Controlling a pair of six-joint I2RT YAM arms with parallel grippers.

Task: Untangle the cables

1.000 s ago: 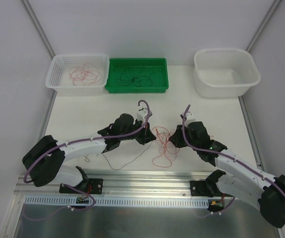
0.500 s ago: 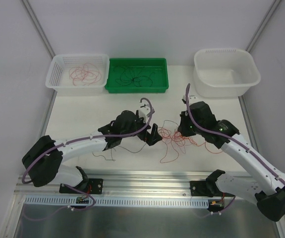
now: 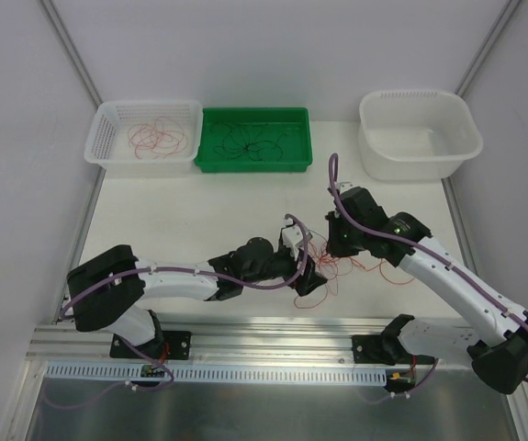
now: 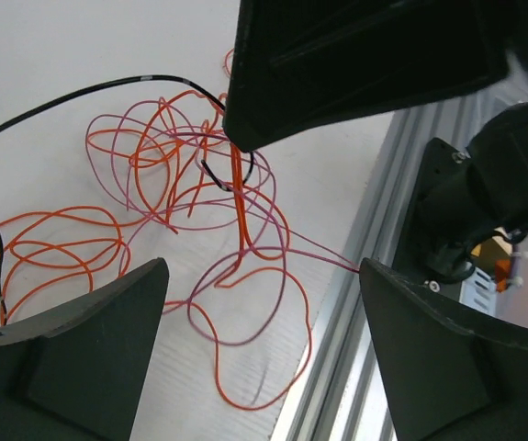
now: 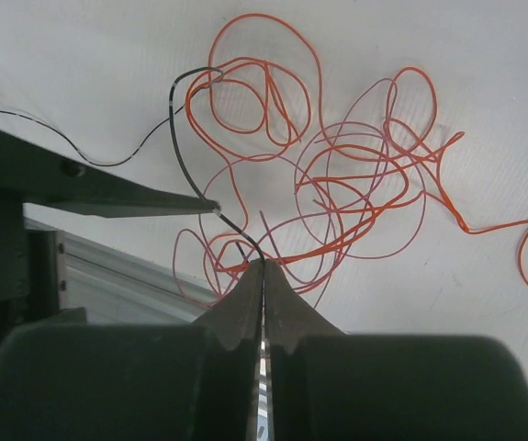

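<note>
— So, where are the cables (image 3: 326,266) lying?

— They are sprawling in a loose orange, pink and black tangle on the table (image 3: 181,211), near its front edge, between my two wrists.

— And what are your grippers doing?

— My right gripper (image 5: 264,266) is pinching down on the cables. Black and orange strands are running into its closed tips, though I am failing to make out exactly which ones are clamped. My left gripper (image 4: 262,271) is gaping wide over the tangle.

— What is escaping you?

— From overhead, both grippers are covering part of the tangle, and the thin strands are blurring together there. A black strand is disappearing behind my left finger. Farther back, reddish wires are lying in the white basket (image 3: 96,142) and dark ones in the green tray (image 3: 254,166).
</note>
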